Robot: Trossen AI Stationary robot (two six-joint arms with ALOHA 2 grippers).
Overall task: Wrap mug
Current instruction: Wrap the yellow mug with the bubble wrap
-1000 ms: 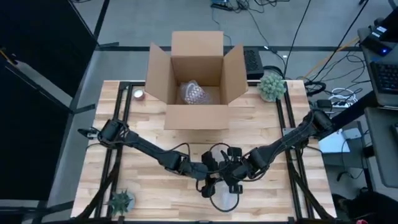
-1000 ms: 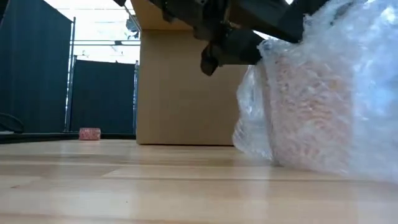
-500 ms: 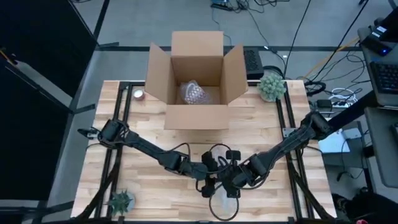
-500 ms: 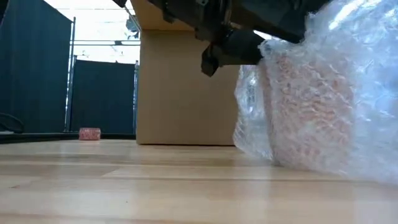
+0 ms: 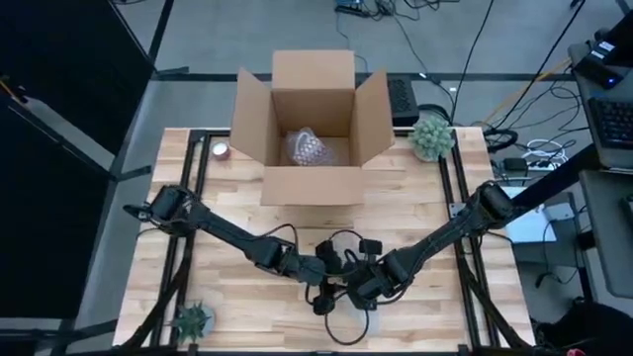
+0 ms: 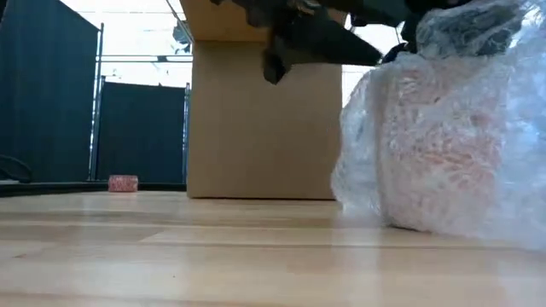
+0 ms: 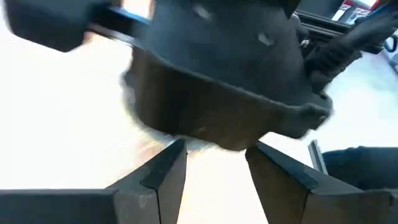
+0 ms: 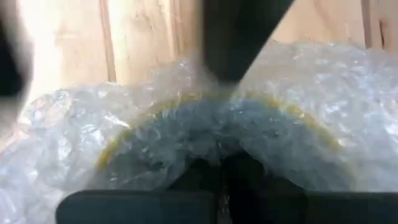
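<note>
Since half a second ago I am seeing both arms slide toward the near table edge, and in the low view the bubble-wrapped pinkish mug [image 6: 444,153] is sitting a little further right, with its wrap now gathered up at the top. The mug is standing upright on the pale wooden slatted table [image 5: 237,203], long axis vertical, its mouth facing up toward the right wrist camera. My right gripper [image 8: 217,163] is hovering directly above that mouth, its fingers pinched narrow on the clear bubble wrap [image 8: 292,112]. My left gripper [image 7: 211,163] is hanging just beside it, fingers a little apart with nothing between them. The open brown cardboard box [image 5: 312,129] is standing well apart at the far edge.
</note>
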